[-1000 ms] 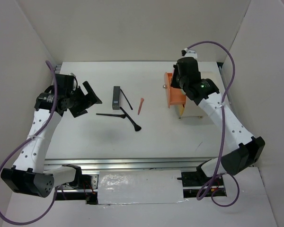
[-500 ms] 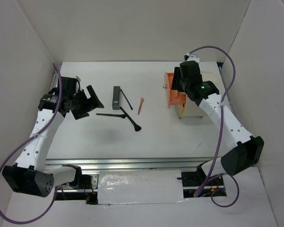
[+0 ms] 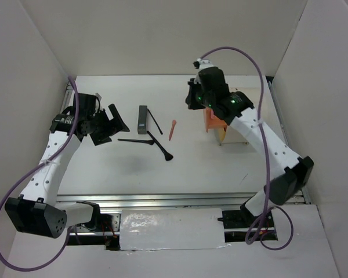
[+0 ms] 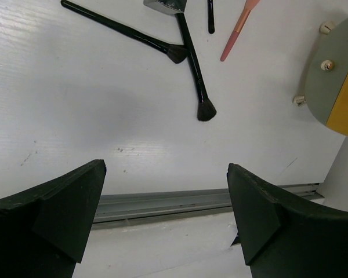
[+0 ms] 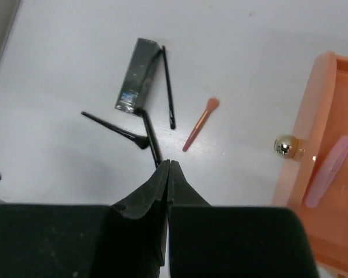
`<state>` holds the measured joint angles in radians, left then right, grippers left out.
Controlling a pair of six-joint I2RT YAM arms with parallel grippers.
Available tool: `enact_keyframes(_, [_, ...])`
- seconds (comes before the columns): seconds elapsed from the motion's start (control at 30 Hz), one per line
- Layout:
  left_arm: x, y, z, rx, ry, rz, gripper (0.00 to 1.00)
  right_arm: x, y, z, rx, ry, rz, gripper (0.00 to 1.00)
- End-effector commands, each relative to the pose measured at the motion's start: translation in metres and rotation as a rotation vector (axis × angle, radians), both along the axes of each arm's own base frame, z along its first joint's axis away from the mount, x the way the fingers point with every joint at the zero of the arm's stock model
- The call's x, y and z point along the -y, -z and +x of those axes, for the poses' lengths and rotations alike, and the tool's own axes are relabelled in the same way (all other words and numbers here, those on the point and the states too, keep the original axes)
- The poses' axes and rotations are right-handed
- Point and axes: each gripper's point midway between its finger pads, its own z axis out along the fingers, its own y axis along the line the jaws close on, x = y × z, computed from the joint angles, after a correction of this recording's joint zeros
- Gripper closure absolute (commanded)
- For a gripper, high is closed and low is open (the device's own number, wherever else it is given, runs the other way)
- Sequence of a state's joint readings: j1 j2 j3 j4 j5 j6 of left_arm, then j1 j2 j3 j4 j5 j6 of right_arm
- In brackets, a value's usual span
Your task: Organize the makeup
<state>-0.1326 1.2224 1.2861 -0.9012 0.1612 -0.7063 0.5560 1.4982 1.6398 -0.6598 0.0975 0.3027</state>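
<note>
The makeup lies loose on the white table: a dark grey tube [image 3: 142,119], a thin black stick [image 3: 155,121], an orange-pink stick [image 3: 172,130] and two black brushes [image 3: 133,141] [image 3: 160,147]. My left gripper [image 3: 111,124] is open and empty, left of the tube. My right gripper [image 3: 192,102] is shut and empty, above the table between the orange-pink stick and the drawer. The right wrist view shows the tube [image 5: 138,82], the orange-pink stick [image 5: 200,124], a brush [image 5: 113,130] and my shut tips [image 5: 169,163]. The left wrist view shows both brushes [image 4: 122,32] [image 4: 194,69].
The cream drum-shaped box [image 3: 238,130] stands at the right with its orange drawer [image 3: 211,119] pulled open. The drawer [image 5: 319,191] has a gold knob [image 5: 286,145] and holds a pink item [image 5: 327,171]. White walls enclose the table on three sides.
My right gripper has moved left, off the drawer and out over the table toward the makeup. My left arm has shifted only slightly.
</note>
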Motion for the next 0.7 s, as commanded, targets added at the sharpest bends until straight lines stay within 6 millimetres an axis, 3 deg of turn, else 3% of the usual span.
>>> enact_keyframes(0.0, [0.006,-0.001,0.007,0.028,0.044,-0.009,0.01,-0.001,0.007,0.026,-0.054,0.124,-0.096,1.00])
enact_keyframes(0.03, [0.007,-0.001,0.007,0.026,0.053,-0.009,0.01,0.002,0.033,0.040,-0.105,0.177,-0.170,1.00])
enact_keyframes(0.17, [0.009,0.003,0.005,0.011,0.077,-0.009,0.01,0.045,0.042,0.060,-0.127,0.404,-0.369,1.00])
enact_keyframes(0.37, [0.010,0.013,0.002,-0.008,0.083,-0.013,0.01,0.089,0.050,0.061,-0.152,0.502,-0.398,1.00])
enact_keyframes(0.67, [0.015,0.024,0.013,-0.031,0.103,-0.006,0.01,0.115,0.059,0.056,-0.167,0.540,-0.411,1.00])
